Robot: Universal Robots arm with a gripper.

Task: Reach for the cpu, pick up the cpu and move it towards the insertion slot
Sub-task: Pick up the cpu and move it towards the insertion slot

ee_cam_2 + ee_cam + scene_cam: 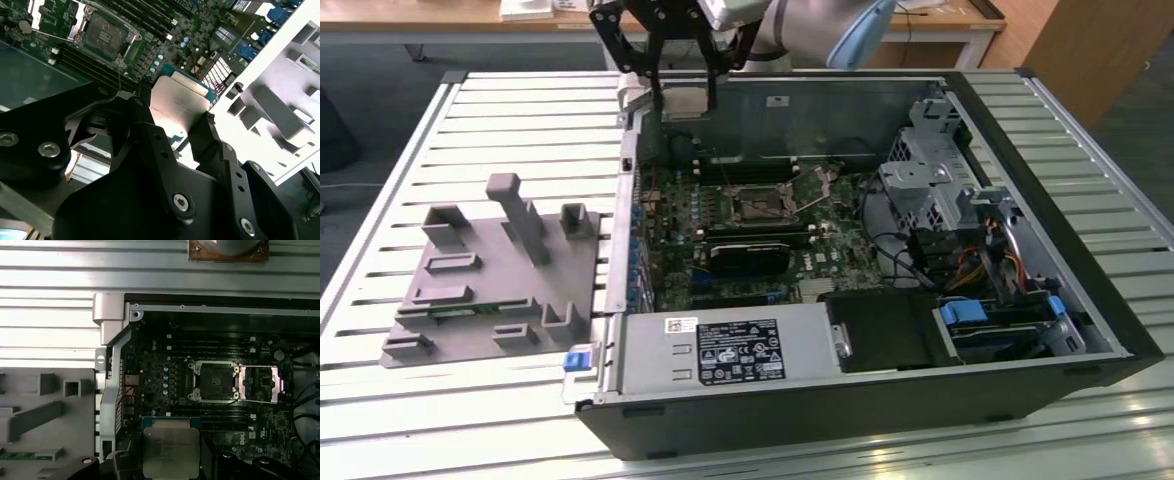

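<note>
Gripping flat square silvery-topped cpu [171, 450] by edges, black tool [172, 131] hangs above open case; dark metal-framed insertion slot [214, 381] lies well ahead. Risk: thin edge grip, chip tilts or slips onto board.

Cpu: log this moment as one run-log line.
gripper: shut on cpu | cpu: lifted, over the open computer case | insertion slot: open, empty, cpu apart from it

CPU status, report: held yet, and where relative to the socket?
End effector shut on the CPU, lifted above the open case. Socket open, empty, CPU not over it yet. Nothing between them.
</note>
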